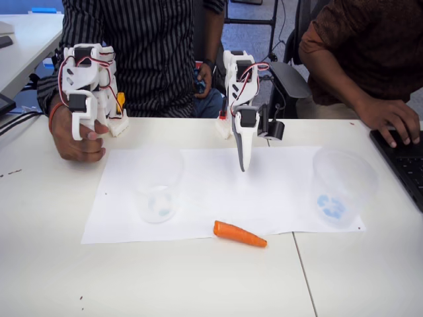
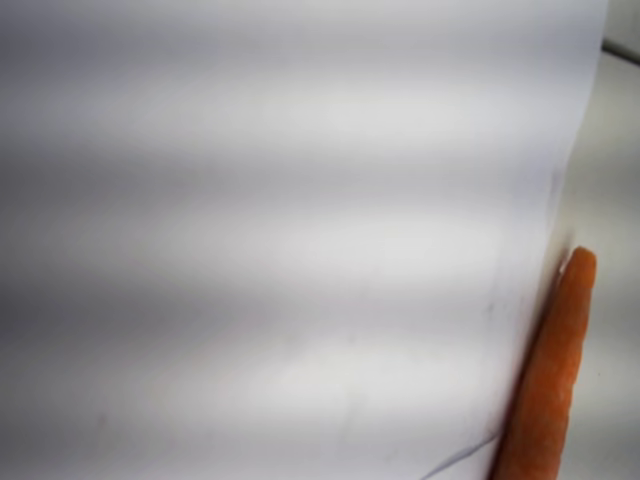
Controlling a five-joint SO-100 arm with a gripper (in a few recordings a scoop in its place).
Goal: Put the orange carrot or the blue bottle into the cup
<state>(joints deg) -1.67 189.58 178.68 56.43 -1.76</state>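
The orange carrot [image 1: 239, 234] lies on its side at the front edge of the white paper sheet [image 1: 198, 172], pointed end to the right. In the wrist view the carrot [image 2: 552, 380] runs along the lower right edge. My gripper [image 1: 243, 164] hangs tip-down over the middle of the sheet, above and behind the carrot. Its fingers are shut with nothing between them. The cup [image 1: 157, 190], narrow and clear with a faint bluish mark at its base, stands upright on the left part of the sheet. The blue bottle is out of view.
A wider clear cup [image 1: 340, 188] with a bolder blue mark stands at the sheet's right end. A dark keyboard [image 1: 404, 165] sits at the table's right edge with a person's hand [image 1: 390, 119] by it. Two people sit behind the table.
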